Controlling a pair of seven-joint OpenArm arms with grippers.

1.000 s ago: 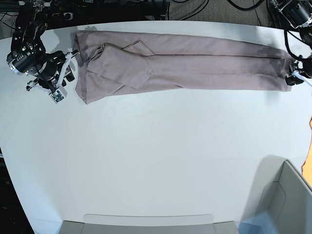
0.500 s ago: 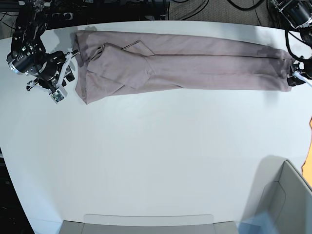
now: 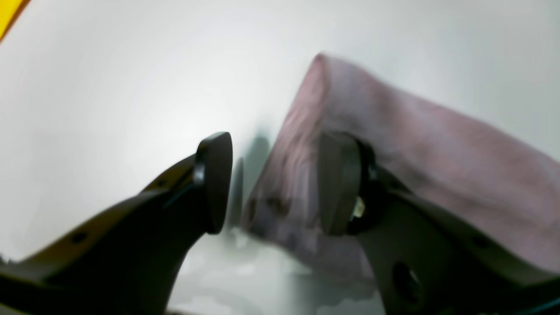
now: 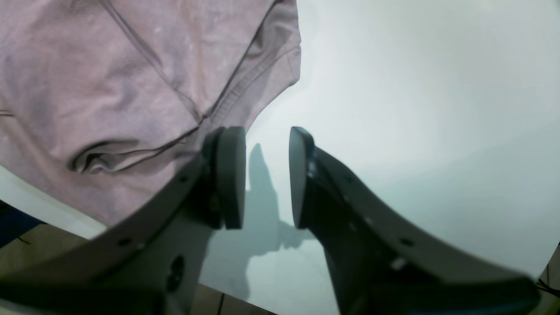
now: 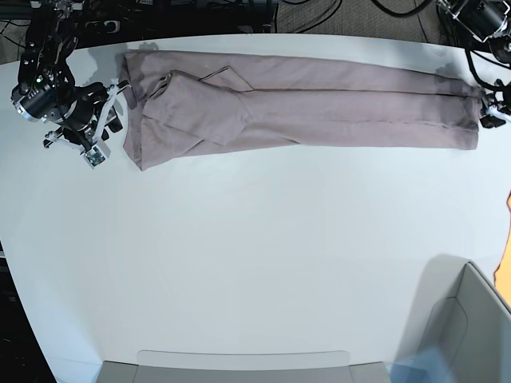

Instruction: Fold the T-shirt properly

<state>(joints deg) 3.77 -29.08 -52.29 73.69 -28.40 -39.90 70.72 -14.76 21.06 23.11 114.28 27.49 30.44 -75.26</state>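
A white tabletop (image 5: 255, 263) seen from above. Along its far edge lies the T-shirt (image 5: 303, 108), a dusty mauve cloth already folded lengthwise into a long narrow band that runs from far left to far right.

At the left of the scene, the right end effector (image 5: 102, 132) sits just beside the band's left end, where the ribbed neck and a tucked sleeve lie. Its wrist view shows the two dark pads parted by a moderate gap with only bare tabletop and shadow between them; the near pad sits in front of the cloth edge, but nothing is held.

At the far right, the left end effector (image 3: 273, 183) is at the band's other end. Its pads stand partly open, one on the bare tabletop side and one over the cloth, with the hem edge between them but not pinched.

The step in hand looks like taking both ends to fold the band crosswise. To do it well, each end effector should close on all layers at the very edge, then lift evenly so the layers do not slide apart.
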